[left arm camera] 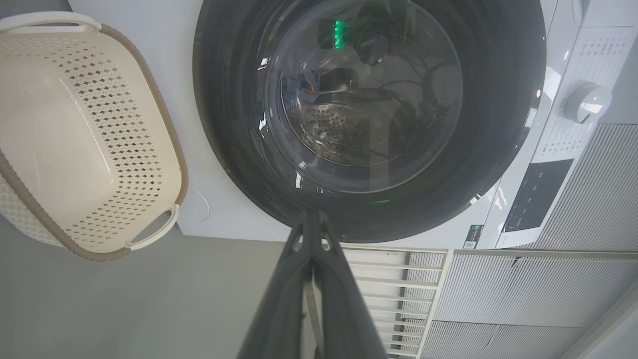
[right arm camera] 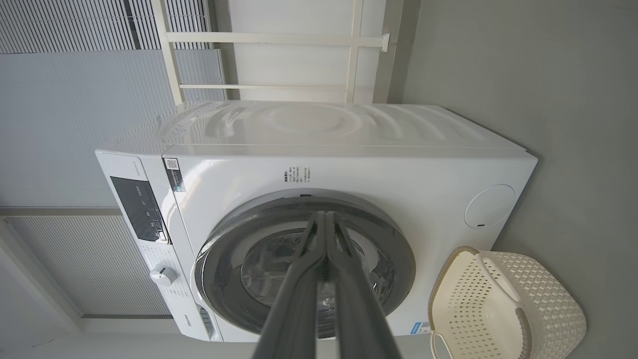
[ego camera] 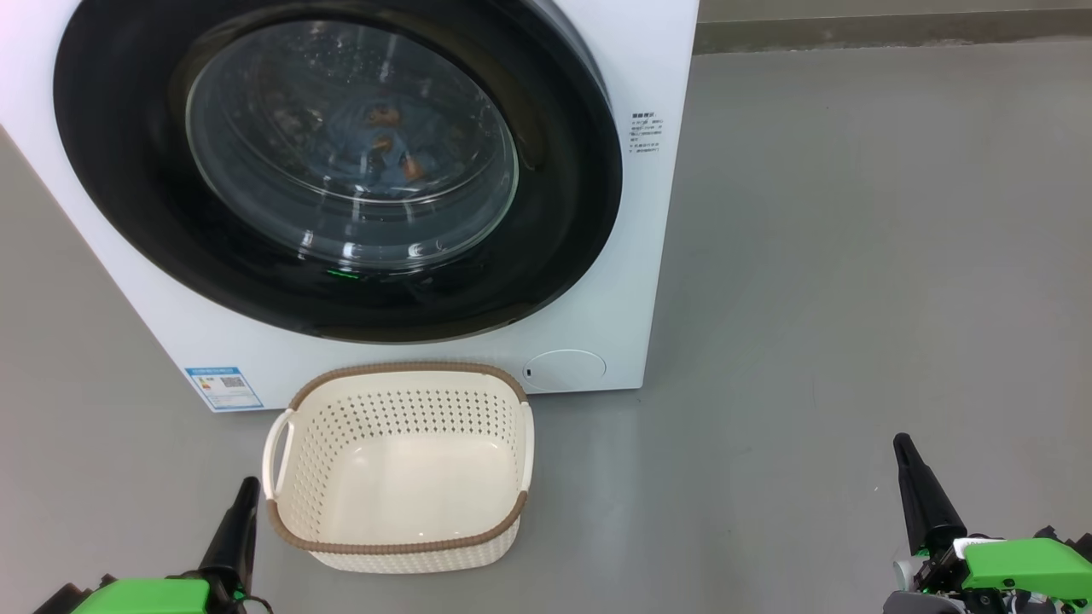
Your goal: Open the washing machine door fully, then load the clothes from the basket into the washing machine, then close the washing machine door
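Note:
The washing machine (ego camera: pixel 648 77) stands before me with its round black-rimmed door (ego camera: pixel 128 213) flat against the front. Through the glass bowl I make out the light-blue clothes (ego camera: pixel 384 141) with orange-brown figures inside the drum. The cream basket (ego camera: pixel 401 520) sits on the floor below the door, and nothing lies in it. My left gripper (ego camera: pixel 249 484) is shut at the lower left, beside the basket's left handle. At the lower right, far from the machine, my right gripper (ego camera: pixel 901 443) is shut too. In the wrist views the left gripper (left arm camera: pixel 311 215) and right gripper (right arm camera: pixel 325 215) show fingers pressed together, holding nothing.
Bare grey floor (ego camera: pixel 853 256) spreads to the right of the machine. A blue label sticker (ego camera: pixel 223 388) is on the machine's lower left front, and a round filter cover (ego camera: pixel 563 369) at its lower right. The control panel and dial (left arm camera: pixel 585 102) are on the machine's top strip.

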Robot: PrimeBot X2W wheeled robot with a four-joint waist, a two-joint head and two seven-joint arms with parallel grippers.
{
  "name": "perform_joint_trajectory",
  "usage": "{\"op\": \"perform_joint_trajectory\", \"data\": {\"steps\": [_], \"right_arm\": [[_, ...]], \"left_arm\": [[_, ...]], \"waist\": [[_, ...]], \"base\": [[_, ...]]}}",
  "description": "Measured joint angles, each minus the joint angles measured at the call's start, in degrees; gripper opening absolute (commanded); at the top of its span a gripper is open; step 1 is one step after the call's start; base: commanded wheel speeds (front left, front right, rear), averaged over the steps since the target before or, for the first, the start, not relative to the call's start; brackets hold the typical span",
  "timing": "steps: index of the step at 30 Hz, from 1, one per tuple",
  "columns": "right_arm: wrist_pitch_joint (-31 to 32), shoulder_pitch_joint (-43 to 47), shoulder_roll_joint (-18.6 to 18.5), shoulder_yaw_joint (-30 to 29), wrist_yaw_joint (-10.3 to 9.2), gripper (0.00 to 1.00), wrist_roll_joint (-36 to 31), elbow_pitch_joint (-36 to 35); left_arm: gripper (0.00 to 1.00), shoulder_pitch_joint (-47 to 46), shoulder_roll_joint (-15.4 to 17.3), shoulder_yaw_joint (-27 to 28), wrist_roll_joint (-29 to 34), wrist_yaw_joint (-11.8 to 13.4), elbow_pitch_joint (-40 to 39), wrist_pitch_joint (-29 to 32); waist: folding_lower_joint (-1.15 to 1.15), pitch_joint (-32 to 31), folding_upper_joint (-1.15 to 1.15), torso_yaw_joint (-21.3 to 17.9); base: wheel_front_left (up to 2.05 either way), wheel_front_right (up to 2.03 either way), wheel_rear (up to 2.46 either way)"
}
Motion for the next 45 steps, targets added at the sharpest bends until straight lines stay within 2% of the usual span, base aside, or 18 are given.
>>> {"op": "perform_joint_trajectory", "data": {"steps": [45], "right_arm": [[0.1, 0.0, 0.1, -0.1, 0.00, 0.00, 0.0, 0.0]], "left_arm": [[0.00, 0.0, 0.0, 0.0, 0.0, 0.0, 0.0, 0.0]], "waist": [[0.00, 0.0, 0.00, 0.0]], "base": [[0.00, 0.00, 0.00]]}}
